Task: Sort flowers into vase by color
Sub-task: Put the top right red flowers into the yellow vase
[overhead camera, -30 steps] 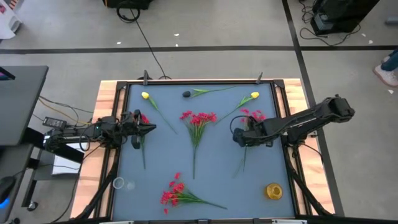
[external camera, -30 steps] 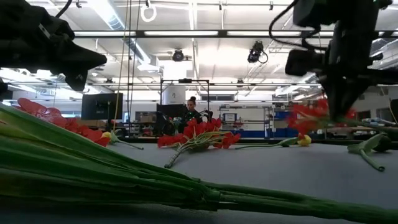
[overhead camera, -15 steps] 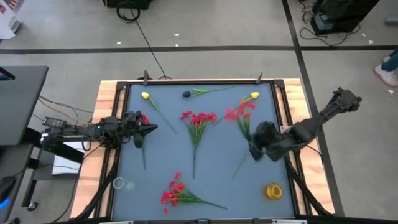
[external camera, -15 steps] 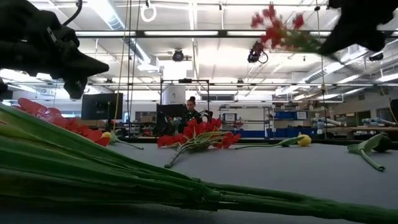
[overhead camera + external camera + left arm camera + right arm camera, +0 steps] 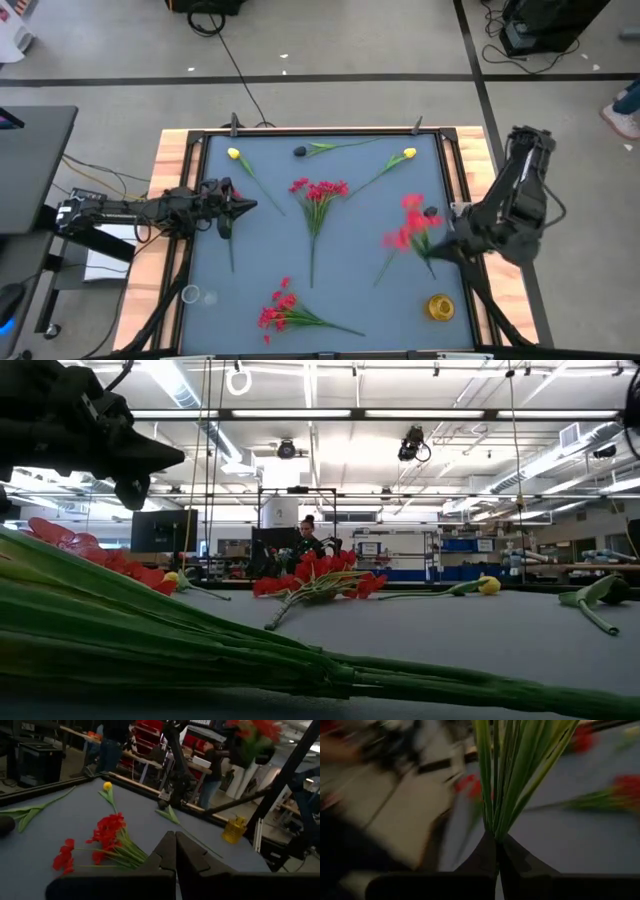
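My right gripper [image 5: 437, 243] is above the table's right part, shut on a bunch of red flowers [image 5: 405, 225], which also shows high up in the left wrist view [image 5: 255, 730]. My left gripper [image 5: 240, 207] hovers shut and empty over the table's left part, beside a red bunch [image 5: 229, 192] lying flat. Another red bunch [image 5: 318, 190] lies in the middle and a third [image 5: 278, 305] near the near edge. Two yellow tulips [image 5: 233, 154] [image 5: 409, 153] and a dark bud [image 5: 299, 152] lie along the far edge. A yellow vase [image 5: 440, 306] stands at the near right. My right gripper [image 5: 495, 840] pinches several green stalks of the red bunch [image 5: 496, 822] between its two fingers. The stalks fan out forward past the fingertips. The bunch is lifted clear of the table, with the blossoms toward the table's left of the gripper.
A dark tulip lies on the table just left of the right gripper. A clear glass vase [image 5: 190, 294] stands at the near left corner. A raised black frame [image 5: 320, 131] borders the table. A person [image 5: 307, 540] stands in the room beyond the far edge.
My right gripper has lifted the red bunch off the table's right part and carried it up, toward the right and near edges, turning as it went. The blossoms have swung from the far side toward the near side, rising out of the low view. A dark tulip stayed on the table.
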Tool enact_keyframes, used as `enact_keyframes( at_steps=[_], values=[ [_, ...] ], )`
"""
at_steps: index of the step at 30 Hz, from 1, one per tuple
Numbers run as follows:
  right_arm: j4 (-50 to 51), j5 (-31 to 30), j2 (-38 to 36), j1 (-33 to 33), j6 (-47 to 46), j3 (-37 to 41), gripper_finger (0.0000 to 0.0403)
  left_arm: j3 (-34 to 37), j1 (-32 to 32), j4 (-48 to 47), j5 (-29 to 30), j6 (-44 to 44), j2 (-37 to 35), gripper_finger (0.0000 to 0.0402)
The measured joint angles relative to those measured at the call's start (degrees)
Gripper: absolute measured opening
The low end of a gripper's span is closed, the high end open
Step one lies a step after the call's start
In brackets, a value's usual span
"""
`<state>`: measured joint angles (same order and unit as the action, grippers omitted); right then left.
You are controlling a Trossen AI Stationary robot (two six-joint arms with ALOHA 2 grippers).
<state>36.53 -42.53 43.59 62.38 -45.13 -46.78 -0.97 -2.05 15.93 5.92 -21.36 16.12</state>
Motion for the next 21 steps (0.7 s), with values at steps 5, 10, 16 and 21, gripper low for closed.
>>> enact_keyframes(
  at_steps=[5,10,16,21],
  values=[
    [-0.9,8.9,1.7,5.4,0.1,0.1,0.001,0.0,0.0,-0.9,0.3,0.0,0.0,0.0007],
    [-8.2,-1.1,5.0,12.5,10.4,0.0,0.0009,0.0,0.0,-1.1,0.8,-0.8,0.0,0.0008],
    [-9.0,-12.5,8.3,20.2,10.0,0.1,0.0009,-0.1,0.0,-0.2,4.4,-5.1,0.0,0.0008],
    [-10.5,-19.4,12.1,23.7,7.6,0.1,0.0009,-0.1,0.0,0.8,8.1,-7.1,0.0,0.0008]
  ],
)
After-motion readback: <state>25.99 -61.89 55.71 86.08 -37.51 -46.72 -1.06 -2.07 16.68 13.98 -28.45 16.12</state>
